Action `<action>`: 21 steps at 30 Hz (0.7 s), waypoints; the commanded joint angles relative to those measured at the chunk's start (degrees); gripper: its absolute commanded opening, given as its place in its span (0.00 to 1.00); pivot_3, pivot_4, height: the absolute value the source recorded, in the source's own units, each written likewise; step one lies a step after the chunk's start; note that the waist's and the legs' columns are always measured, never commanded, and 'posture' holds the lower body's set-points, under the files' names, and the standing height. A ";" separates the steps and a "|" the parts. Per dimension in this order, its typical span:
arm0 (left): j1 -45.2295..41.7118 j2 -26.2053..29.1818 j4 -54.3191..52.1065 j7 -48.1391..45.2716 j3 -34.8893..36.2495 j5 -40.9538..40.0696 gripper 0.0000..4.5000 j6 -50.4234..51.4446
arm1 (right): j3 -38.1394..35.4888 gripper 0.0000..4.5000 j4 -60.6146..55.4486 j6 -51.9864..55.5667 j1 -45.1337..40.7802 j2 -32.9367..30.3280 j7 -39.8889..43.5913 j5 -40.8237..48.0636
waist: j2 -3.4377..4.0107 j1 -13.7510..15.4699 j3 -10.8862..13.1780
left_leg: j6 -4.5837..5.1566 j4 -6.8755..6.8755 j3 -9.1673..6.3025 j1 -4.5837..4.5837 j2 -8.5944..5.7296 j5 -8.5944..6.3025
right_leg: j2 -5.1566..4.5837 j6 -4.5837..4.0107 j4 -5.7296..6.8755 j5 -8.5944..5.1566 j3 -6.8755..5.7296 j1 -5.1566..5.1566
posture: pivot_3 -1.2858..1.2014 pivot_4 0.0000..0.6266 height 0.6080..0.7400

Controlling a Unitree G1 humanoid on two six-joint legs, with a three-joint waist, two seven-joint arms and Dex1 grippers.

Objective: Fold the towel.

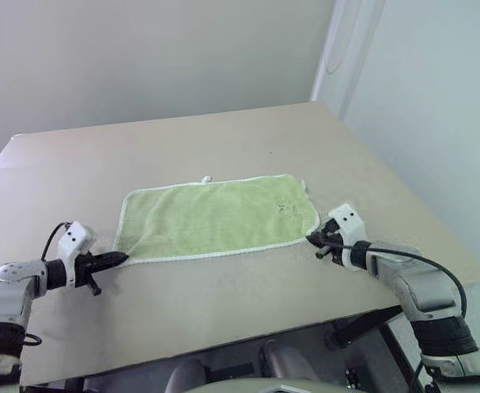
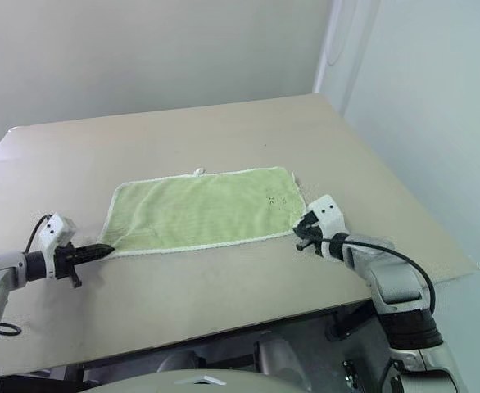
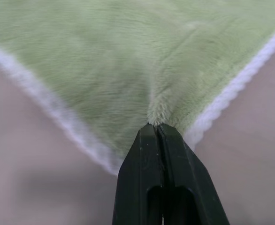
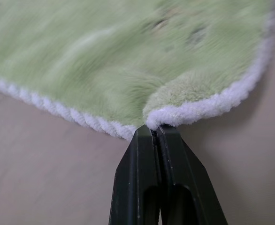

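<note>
Towel (image 1: 215,219) spread flat on table (image 1: 224,139), loop tab (image 1: 207,179) on far edge, logo (image 1: 286,208) near right end. Near-left corner pinched in left gripper (image 1: 122,259), fingers (image 3: 147,168) clamped on terry. Near-right corner pinched in right gripper (image 1: 312,238), fingers (image 4: 144,168) clamped on white edging (image 4: 208,105).

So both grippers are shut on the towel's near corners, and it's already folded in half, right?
Not folded: the head views show the towel lying flat in a single layer on the table. The left gripper and right gripper are indeed shut on its near corners.
</note>
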 commanded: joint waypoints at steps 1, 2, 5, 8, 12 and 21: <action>-2.05 0.53 3.30 -0.26 -0.26 1.14 0.00 -1.67 | -2.98 0.00 0.12 0.29 -1.05 0.05 -1.04 0.89 | 0.00 0.01 0.00 | 0.00 0.00 -0.01 0.01 0.00 0.00 | 0.00 0.00 0.03 0.00 0.00 0.02 | 0.52 0.00 1.00; -2.32 0.52 3.64 -0.34 -0.33 1.13 0.00 -1.71 | -3.12 0.00 -0.03 0.27 -0.94 0.11 -0.99 1.18 | 0.03 0.06 0.01 | 0.00 -0.02 -0.01 0.01 0.01 0.00 | 0.00 0.00 0.02 0.00 0.00 0.02 | 0.52 0.00 1.00; -2.69 0.51 4.22 -0.51 -0.43 1.12 0.00 -1.94 | -3.20 0.00 -0.20 0.20 -0.84 0.07 -1.08 1.65 | 0.07 0.11 0.02 | 0.00 -0.04 -0.01 -0.03 0.01 0.00 | 0.00 -0.01 0.02 0.00 0.00 0.00 | 0.52 0.00 1.00; -4.23 1.25 2.20 -0.82 1.29 -1.93 0.00 4.80 | -10.23 0.00 -2.49 4.80 -3.68 1.99 -0.76 9.51 | 0.08 0.08 0.03 | 0.01 -0.01 -0.02 -0.03 0.01 0.00 | 0.00 0.00 0.05 0.00 0.00 0.01 | 0.52 0.00 1.00; -5.60 2.07 1.51 -2.95 2.60 -4.56 0.00 9.13 | -14.60 0.00 -3.63 8.37 -5.64 2.52 -0.39 15.54 | 0.08 -0.04 0.04 | 0.01 0.02 -0.05 -0.01 0.01 0.00 | 0.02 0.01 0.08 0.01 0.00 0.01 | 0.52 0.00 1.00; -10.88 3.85 3.03 -4.46 4.61 -6.56 0.00 11.87 | -19.02 0.00 -4.25 13.12 -8.68 2.50 -1.73 24.57 | 0.07 -0.06 0.05 | 0.02 -0.06 -0.04 -0.12 0.03 0.00 | 0.06 0.00 -0.04 0.00 0.01 -0.04 | 0.52 0.00 1.00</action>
